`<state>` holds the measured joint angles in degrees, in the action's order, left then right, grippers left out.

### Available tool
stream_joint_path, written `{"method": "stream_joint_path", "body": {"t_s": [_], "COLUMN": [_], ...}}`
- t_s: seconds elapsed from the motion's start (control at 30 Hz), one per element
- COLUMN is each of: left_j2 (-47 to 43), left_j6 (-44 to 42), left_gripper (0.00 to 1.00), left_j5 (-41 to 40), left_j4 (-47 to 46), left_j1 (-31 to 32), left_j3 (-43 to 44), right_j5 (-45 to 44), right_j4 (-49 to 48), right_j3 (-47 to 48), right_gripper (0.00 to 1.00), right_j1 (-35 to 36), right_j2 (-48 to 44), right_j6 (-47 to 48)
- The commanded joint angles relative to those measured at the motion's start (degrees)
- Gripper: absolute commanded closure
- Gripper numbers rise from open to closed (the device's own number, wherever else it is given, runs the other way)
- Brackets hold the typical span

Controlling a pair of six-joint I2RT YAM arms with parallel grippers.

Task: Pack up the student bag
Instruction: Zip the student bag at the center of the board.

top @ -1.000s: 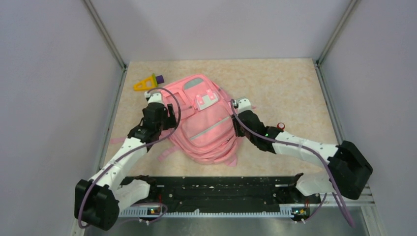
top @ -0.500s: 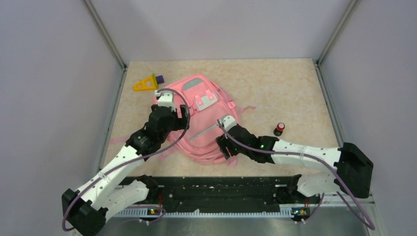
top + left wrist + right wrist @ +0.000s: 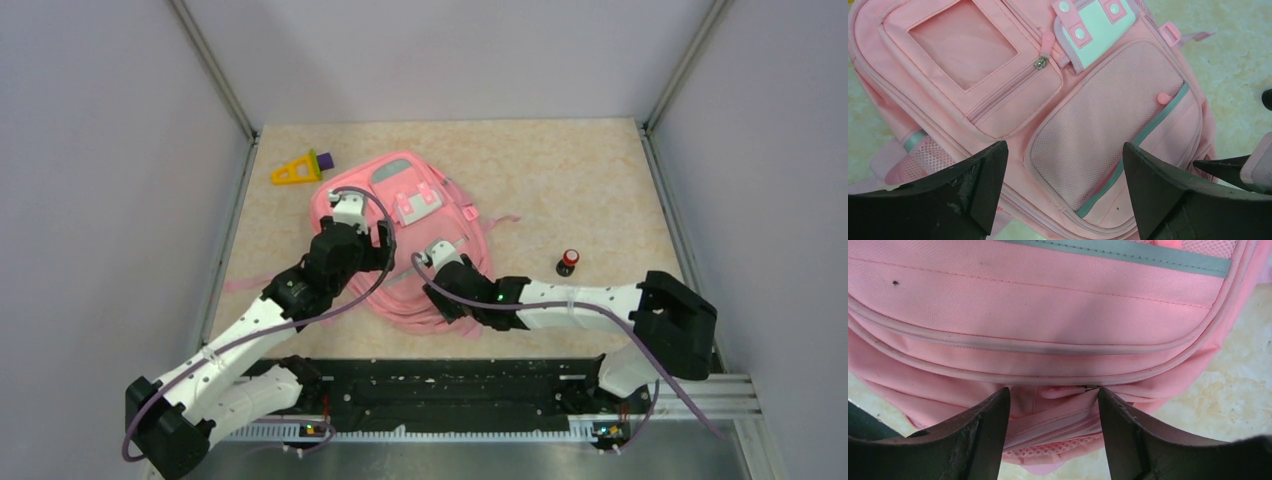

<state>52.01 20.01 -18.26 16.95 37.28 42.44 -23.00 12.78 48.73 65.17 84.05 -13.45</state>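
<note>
The student bag (image 3: 415, 215) lies flat on the table with its front up, pink with a grey-green stripe and a white snap patch (image 3: 1095, 25). My left gripper (image 3: 383, 240) hovers open over the bag's mesh front pocket (image 3: 1098, 125), its jaws wide apart (image 3: 1063, 148) with nothing between them. My right gripper (image 3: 437, 292) is at the bag's near edge, open (image 3: 1053, 391). A pink zipper pull (image 3: 1063, 391) on the main zipper sits between its fingertips, apart from the left one and close to the right one.
A yellow triangle ruler with a purple block (image 3: 298, 168) lies at the far left by the bag's top. A small dark bottle with a red cap (image 3: 568, 262) stands to the right of the bag. A pink strap (image 3: 240, 285) trails left under my left arm.
Both arms moved in from the bag's sides. The left gripper now hangs over the bag's front; the right swung left to the bag's near edge and opened. The bottle is uncovered.
</note>
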Motion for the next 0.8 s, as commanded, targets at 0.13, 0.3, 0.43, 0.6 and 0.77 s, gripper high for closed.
{"method": "stream_joint_path", "body": {"t_s": [0.13, 0.3, 0.43, 0.6, 0.77], "left_j2": [-0.92, -1.36, -1.65, -0.58, 4.46], "left_j6": [-1.86, -1.99, -4.72, -10.87, -15.2], "left_gripper": [0.11, 0.11, 0.11, 0.12, 0.13], "left_j5": [1.31, 1.19, 3.36, 4.69, 3.12], "left_j4": [-4.53, -5.03, -6.11, -7.54, -11.58], "left_j1": [1.16, 1.78, 3.07, 8.49, 14.42], "left_j3": [-1.51, -2.38, -2.86, -3.05, -3.48], "right_j5": [-10.9, -16.22, -21.85, -24.51, -17.77], "right_j4": [-1.25, -3.93, -2.6, -2.46, -5.78], "right_j3": [3.54, 3.05, 3.01, 1.21, -2.31], "right_gripper": [0.41, 0.53, 0.74, 0.96, 1.0], "right_j1": [0.75, 0.86, 0.84, 0.4, -3.0], "right_j2": [4.77, 5.43, 5.65, 1.59, -3.5], "right_j6": [0.21, 0.74, -1.73, -4.2, -5.91]}}
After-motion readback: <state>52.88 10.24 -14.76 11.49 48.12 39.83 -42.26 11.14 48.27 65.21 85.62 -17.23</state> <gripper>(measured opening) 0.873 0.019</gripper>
